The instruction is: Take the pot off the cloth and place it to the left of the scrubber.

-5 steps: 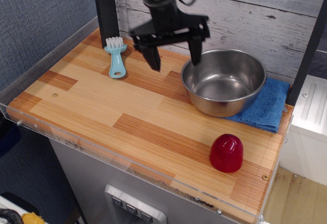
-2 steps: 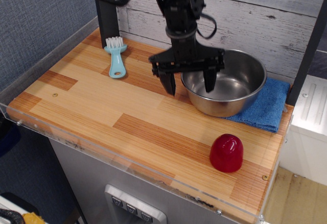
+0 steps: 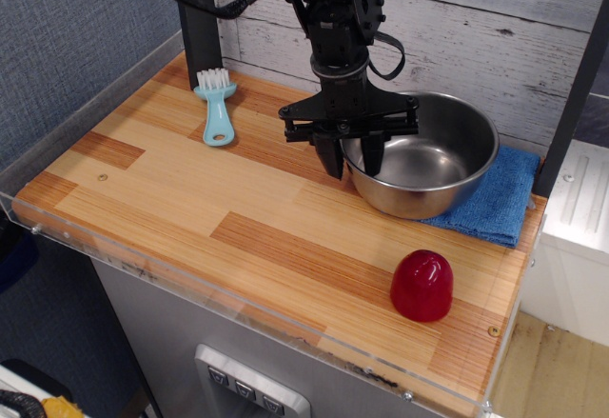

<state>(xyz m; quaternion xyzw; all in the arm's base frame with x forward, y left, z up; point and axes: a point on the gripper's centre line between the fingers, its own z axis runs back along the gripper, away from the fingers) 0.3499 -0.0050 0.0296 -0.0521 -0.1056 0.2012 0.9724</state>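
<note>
My hand hangs below the black arm at the 12 o'clock side of the table, its two dark fingers pointing down and open around the near-left rim of the pot. One finger sits outside the wall, the other just inside the bowl. The pot is a shiny steel bowl, upright, at about 2 o'clock on the table. Its right side rests on the cloth, a blue towel lying flat at 3 o'clock with its far corner near the table's right edge. I cannot tell whether the pot's left side touches the wood or is raised a little. The scrubber, light blue with white bristles, lies at 10 o'clock, bristles toward the back wall, handle toward me, well apart from the pot and from my hand. A red dome stands at 5 o'clock near the front edge, apart from the pot and cloth.
</note>
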